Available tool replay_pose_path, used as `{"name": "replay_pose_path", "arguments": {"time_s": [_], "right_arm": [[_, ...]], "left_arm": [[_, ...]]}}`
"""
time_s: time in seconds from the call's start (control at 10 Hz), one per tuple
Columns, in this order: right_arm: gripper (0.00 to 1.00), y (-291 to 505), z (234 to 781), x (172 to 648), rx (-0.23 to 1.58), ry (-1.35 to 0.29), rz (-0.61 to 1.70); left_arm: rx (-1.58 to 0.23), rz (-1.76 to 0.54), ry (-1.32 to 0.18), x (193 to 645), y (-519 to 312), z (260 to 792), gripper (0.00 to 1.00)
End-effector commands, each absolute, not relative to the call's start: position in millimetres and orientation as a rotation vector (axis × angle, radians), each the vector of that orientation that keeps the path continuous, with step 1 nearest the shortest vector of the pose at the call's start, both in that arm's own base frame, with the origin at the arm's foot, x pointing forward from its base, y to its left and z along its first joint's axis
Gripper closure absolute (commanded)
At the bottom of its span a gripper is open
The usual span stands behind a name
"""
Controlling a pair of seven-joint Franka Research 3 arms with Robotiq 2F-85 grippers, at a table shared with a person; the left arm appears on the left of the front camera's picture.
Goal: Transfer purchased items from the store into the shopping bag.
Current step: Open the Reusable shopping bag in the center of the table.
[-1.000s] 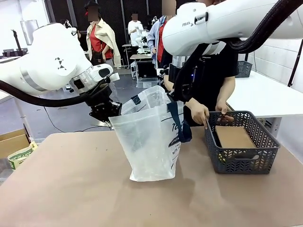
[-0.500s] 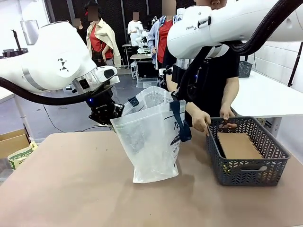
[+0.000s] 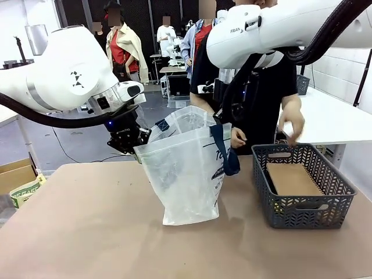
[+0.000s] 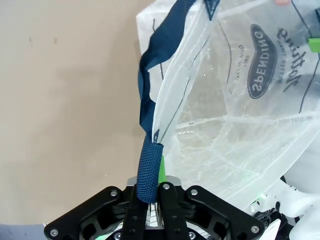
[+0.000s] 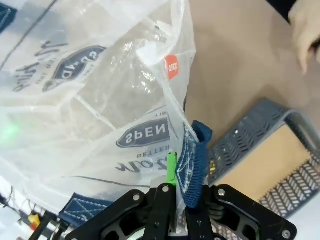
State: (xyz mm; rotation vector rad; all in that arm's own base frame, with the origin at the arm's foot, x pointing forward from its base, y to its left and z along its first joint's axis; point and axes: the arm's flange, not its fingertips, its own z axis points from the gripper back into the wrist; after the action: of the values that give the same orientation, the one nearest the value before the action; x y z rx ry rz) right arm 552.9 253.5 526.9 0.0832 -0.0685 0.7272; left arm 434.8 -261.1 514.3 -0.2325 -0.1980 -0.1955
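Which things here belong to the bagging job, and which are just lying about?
Job: shopping bag, held up by its navy straps; flat brown packet lying in the grey basket; person's hand above that basket.
Lying about: cardboard box and green-printed packet by the table's left edge.

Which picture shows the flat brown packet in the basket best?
The front view: the brown packet lies flat inside the grey basket, most of its top face clear. The right wrist view catches part of it, beside the bag. The left wrist view faces the bag instead.
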Motion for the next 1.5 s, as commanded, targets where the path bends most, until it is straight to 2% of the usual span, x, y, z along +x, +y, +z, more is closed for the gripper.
{"name": "replay_pose_path", "arguments": {"time_s": [0.0, 0.5, 0.9, 1.4], "right_arm": [[1.0, 233.8, 533.5, 552.6, 0.06, -0.05, 0.721], [1.0, 214.1, 532.4, 553.8, 0.02, -0.029, 0.687], [1.0, 204.6, 529.4, 567.2, -0.017, 0.02, 0.744], [1.0, 196.3, 523.5, 575.9, -0.022, -0.007, 0.818]], "left_arm": [[-0.11, -0.158, -0.187, 428.8, -254.4, 525.5, 1.0], [-0.053, -0.102, -0.113, 430.7, -240.8, 518.3, 1.0], [-0.033, -0.064, -0.074, 431.8, -243.7, 520.7, 1.0], [0.004, -0.031, -0.03, 428.3, -243.4, 518.4, 1.0]]}}
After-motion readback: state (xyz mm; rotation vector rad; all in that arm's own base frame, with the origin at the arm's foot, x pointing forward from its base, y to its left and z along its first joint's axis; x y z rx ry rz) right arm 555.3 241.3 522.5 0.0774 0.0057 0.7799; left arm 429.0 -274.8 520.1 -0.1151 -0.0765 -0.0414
